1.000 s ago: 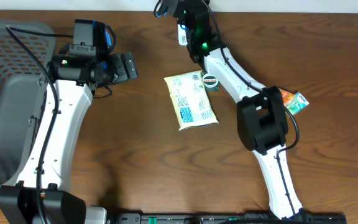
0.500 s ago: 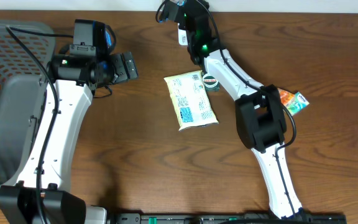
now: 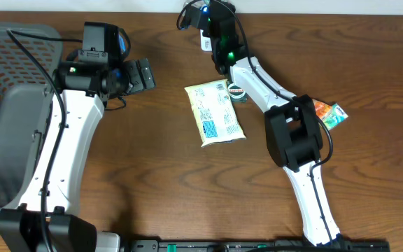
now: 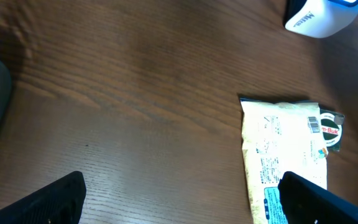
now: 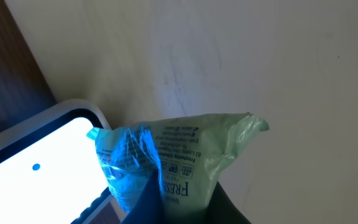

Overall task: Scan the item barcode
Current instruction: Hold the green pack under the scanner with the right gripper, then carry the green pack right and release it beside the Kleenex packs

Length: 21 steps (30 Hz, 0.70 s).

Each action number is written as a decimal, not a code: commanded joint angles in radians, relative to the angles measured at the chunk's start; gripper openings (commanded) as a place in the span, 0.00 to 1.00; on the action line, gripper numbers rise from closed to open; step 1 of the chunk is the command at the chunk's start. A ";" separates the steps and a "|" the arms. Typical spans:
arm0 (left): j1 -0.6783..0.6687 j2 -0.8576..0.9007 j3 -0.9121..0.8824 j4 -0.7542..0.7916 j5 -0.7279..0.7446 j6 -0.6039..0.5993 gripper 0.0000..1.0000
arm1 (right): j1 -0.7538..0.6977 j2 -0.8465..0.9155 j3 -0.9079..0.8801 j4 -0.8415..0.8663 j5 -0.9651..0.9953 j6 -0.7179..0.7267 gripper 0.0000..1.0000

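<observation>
- Grip comes first: your right gripper [image 5: 178,194] has its jaws pinched together on one end of the green pouch [image 5: 191,152], held just beside the lit face of the scanner [image 5: 39,171]; the hold is on thin film, so a quick wrist turn could let the pouch swing or slide out.
- Barcode facing: the print you can read seems to face the wrist camera rather than the scanner; the film nearest the scanner is crumpled and washed in blue light; I cannot tell where the barcode sits; if it lies in a crease or faces away, the scanner will likely read nothing.
- Contact: the pouch looks very near the scanner; press closer and you may knock the scanner or fold film over the code.
- Other arm: your left gripper [image 3: 140,73] hovers empty with its jaws wide apart, well to the left of the scanner; a reach toward the scanner would crowd the right arm.
- Clutter: the yellow packet [image 3: 215,112] and the small round tin [image 3: 237,92] lie on the near side of the scanner; a dropped pouch would land beyond them.
</observation>
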State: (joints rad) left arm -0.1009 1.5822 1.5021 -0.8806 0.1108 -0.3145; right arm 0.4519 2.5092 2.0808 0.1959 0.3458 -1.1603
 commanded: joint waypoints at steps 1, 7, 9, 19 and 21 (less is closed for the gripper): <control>0.001 0.006 0.007 -0.001 0.009 0.003 0.97 | -0.005 -0.002 -0.004 0.019 0.034 -0.008 0.02; 0.001 0.006 0.007 -0.001 0.009 0.003 0.98 | -0.003 -0.026 -0.004 0.039 0.072 0.020 0.01; 0.001 0.006 0.007 -0.001 0.009 0.002 0.98 | 0.002 -0.046 -0.004 0.039 0.078 0.049 0.01; 0.001 0.006 0.007 -0.001 0.009 0.003 0.98 | 0.023 -0.242 -0.004 -0.274 0.054 0.404 0.01; 0.001 0.006 0.007 -0.002 0.009 0.003 0.98 | 0.023 -0.290 -0.004 -0.381 0.015 0.479 0.01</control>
State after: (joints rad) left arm -0.1009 1.5822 1.5021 -0.8806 0.1108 -0.3145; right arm 0.4694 2.3436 2.0724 -0.1364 0.4026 -0.8707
